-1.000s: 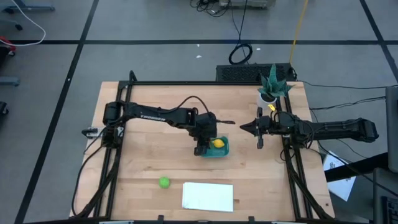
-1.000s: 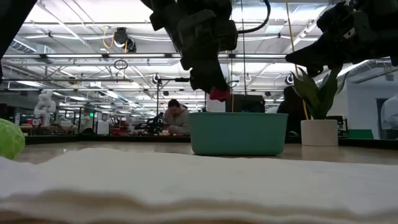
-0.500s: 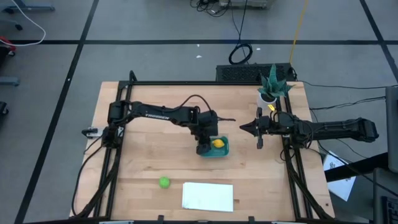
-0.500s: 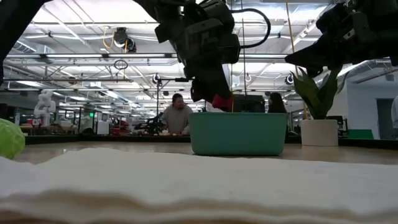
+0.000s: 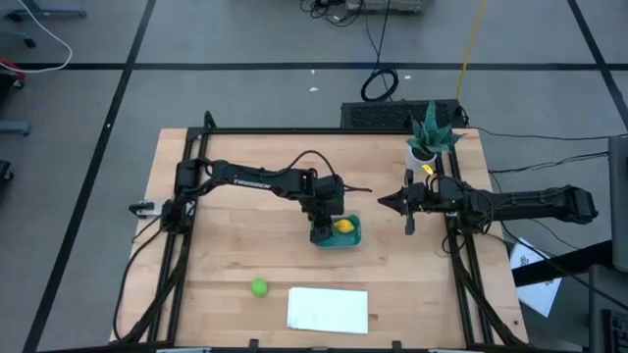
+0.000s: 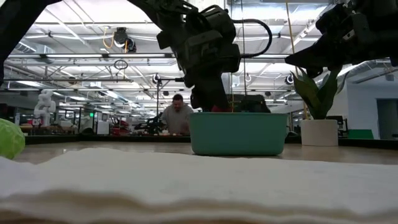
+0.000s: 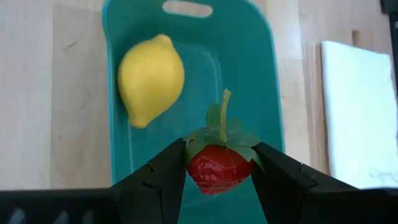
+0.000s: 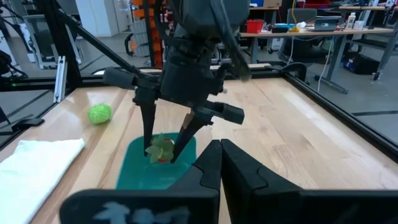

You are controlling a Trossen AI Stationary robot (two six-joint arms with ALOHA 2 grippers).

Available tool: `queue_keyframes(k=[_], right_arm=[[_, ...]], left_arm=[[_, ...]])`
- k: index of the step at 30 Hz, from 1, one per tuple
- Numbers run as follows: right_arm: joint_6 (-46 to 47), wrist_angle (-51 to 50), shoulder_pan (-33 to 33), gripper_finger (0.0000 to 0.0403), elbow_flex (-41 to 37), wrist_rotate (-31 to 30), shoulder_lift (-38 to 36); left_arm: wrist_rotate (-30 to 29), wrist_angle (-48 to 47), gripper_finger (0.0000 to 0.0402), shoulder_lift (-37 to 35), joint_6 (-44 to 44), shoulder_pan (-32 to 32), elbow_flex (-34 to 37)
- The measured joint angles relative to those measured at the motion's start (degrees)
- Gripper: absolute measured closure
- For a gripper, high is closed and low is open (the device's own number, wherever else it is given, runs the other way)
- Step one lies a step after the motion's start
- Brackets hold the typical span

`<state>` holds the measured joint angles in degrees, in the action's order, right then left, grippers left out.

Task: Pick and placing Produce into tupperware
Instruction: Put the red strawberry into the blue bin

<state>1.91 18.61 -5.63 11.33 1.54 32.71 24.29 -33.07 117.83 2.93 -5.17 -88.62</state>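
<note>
The teal tub [image 5: 345, 233] sits mid-table with the yellow lemon [image 7: 150, 79] lying in it. My left gripper [image 7: 217, 162] stands over the tub, pointing down, shut on a dark red strawberry-like fruit [image 7: 217, 168] with a green leafy top and stem. It also shows in the right wrist view [image 8: 163, 149]. The green ball [image 5: 258, 287] rests on the table toward the near left. My right gripper [image 5: 385, 203] hovers to the right of the tub, shut and empty. My left gripper pinches the red fruit's two sides [image 7: 198, 169] between its two fingers, just under the green leaves. The fingers come from above, pointing down into the tub. The fruit hangs low inside the tub, stem end toward the lemon; whether it touches the floor I cannot tell.
A flat white sheet [image 5: 328, 309] lies near the table's front edge. A potted plant [image 5: 430, 137] stands at the far right corner. A person shows in the room beyond the table [image 6: 178, 118].
My left gripper has gone down toward the tub with the red fruit, which now sits behind the tub's wall in the low view instead of above its rim. The gripper stays shut on it.
</note>
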Motion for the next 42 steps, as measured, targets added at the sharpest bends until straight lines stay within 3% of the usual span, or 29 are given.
queue_keyframes(k=[10,42], right_arm=[[0.00,-0.02,-0.01,0.0403,0.00,0.00,0.00],[0.02,-0.09,0.00,0.0403,0.00,0.00,0.20]], left_arm=[[-3.53,0.14,0.0231,0.16,-4.01,-0.02,0.00],[-3.88,0.35,0.0231,3.02,-8.11,-1.18,0.00]])
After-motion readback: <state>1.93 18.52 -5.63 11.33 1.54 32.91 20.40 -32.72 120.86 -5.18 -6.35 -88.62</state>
